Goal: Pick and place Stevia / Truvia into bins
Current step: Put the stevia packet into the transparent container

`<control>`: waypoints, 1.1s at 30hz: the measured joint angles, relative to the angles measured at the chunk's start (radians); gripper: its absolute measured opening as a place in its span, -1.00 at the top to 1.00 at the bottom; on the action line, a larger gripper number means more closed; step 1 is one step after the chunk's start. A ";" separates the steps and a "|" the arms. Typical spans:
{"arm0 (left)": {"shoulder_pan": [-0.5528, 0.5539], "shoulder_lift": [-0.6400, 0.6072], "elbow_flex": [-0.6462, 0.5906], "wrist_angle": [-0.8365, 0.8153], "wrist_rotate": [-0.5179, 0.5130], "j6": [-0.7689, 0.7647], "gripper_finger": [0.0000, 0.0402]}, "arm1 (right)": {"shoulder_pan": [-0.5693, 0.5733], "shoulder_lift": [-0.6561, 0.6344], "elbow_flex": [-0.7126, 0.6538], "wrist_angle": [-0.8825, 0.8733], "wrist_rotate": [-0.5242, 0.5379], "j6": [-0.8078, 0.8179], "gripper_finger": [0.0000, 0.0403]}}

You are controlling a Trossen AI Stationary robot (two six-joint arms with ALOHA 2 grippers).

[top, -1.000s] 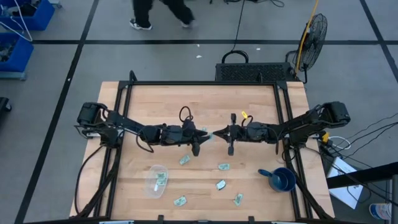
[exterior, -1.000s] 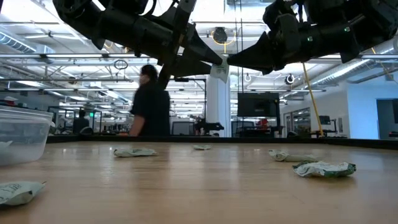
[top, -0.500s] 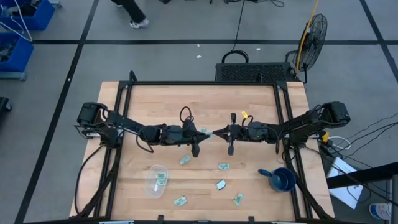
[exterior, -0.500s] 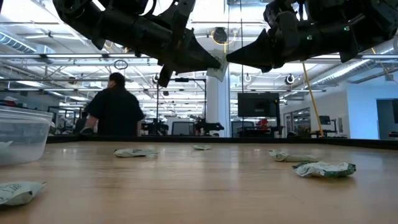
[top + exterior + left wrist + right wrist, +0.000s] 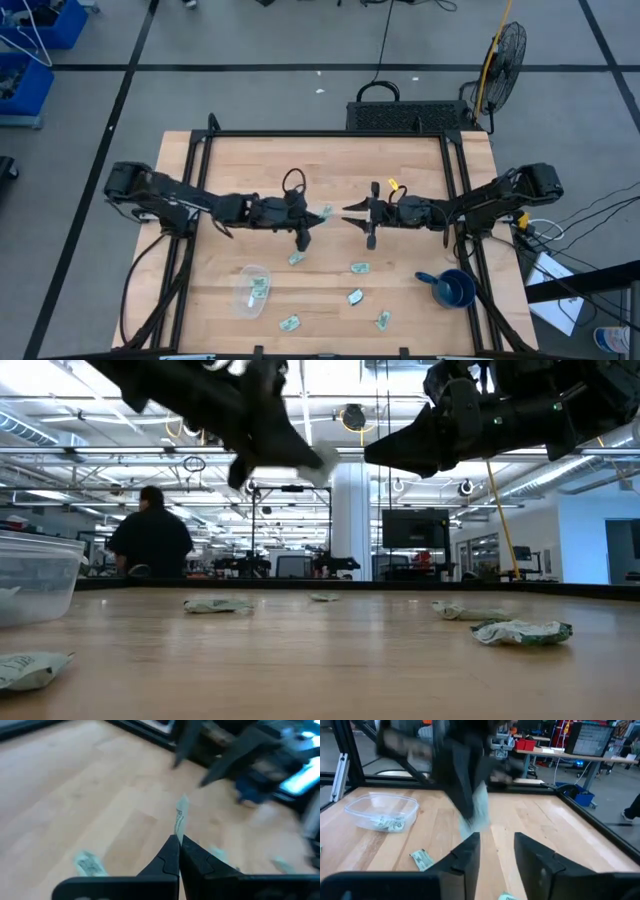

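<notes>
While the tub (image 5: 252, 289) sits near the table's (image 5: 420, 160) front edge, well off toward my left arm's side, everything I do next turns on that direction: from my left gripper (image 5: 318, 214) the tub lies forward and back toward that arm's base, so I judge the left arm the nearer one for the drop. At least two sachets already lie inside the tub, and several loose sachets (image 5: 358, 268) are scattered on the side of the tub toward my right arm, with one (image 5: 296, 257) between the tub and my left gripper. My left fingers are pinched tight on a sachet (image 5: 180, 818), held up off the wood with its long axis running straight out from the fingertips. My right gripper (image 5: 348, 213) hangs farther from the tub, fingers (image 5: 534, 860) parted and holding nothing.
</notes>
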 joint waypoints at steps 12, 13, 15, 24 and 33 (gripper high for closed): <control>-0.305 -0.260 0.000 -0.769 0.235 -0.165 0.99 | -0.001 0.000 0.000 -0.037 0.002 0.003 0.36; -0.343 -0.260 0.000 -0.784 0.256 -0.188 0.99 | -0.001 0.000 0.000 -0.037 0.002 0.003 0.36; -0.413 -0.260 0.000 -0.806 0.271 -0.265 0.99 | -0.002 0.000 0.000 -0.037 0.002 0.001 0.36; -0.565 -0.163 0.001 -0.736 0.255 -0.420 1.00 | -0.016 0.000 0.000 -0.038 0.003 0.007 0.36; -0.543 0.028 0.000 -0.676 0.394 -0.420 0.99 | -0.021 0.000 0.000 -0.033 0.003 0.009 0.36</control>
